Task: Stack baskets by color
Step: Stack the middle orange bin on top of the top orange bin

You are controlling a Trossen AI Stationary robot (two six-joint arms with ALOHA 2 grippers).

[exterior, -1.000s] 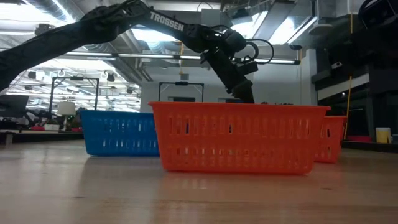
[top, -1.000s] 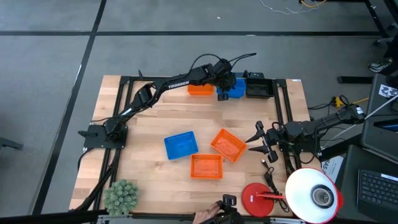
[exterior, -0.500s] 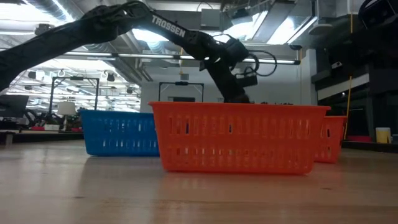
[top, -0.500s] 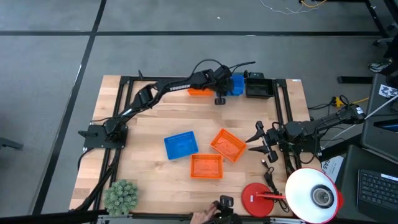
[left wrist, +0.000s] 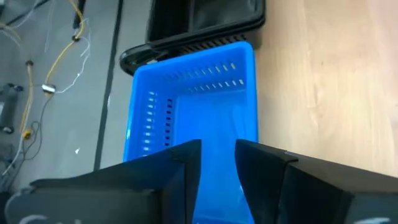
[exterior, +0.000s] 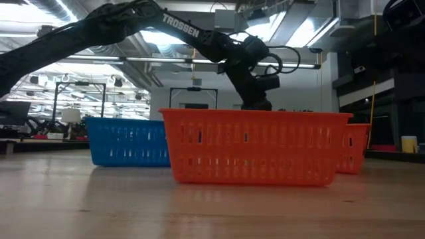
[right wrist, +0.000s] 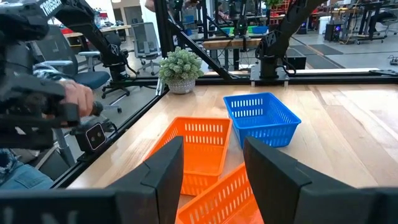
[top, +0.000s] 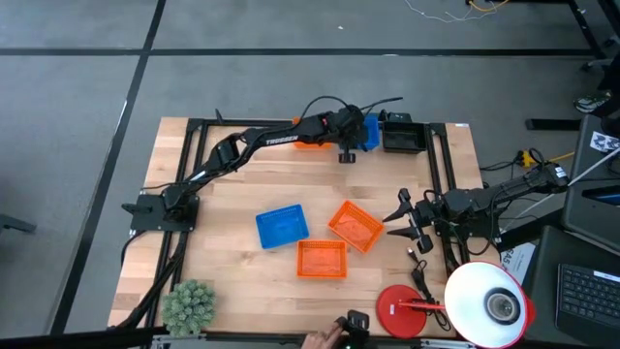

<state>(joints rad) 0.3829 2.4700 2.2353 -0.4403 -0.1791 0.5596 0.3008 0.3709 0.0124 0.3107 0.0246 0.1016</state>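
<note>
Lowering slightly, left gripper [top: 346, 152] now overlaps blue basket [top: 369, 134].

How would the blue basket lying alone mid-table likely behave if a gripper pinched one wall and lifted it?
The blue basket looks like thin perforated plastic, so it is probably light and fairly stiff, though a pinched wall may flex a little. Held by one wall, it would likely hang tilted. Its flat base suggests it would slide rather than roll if pushed.
</note>
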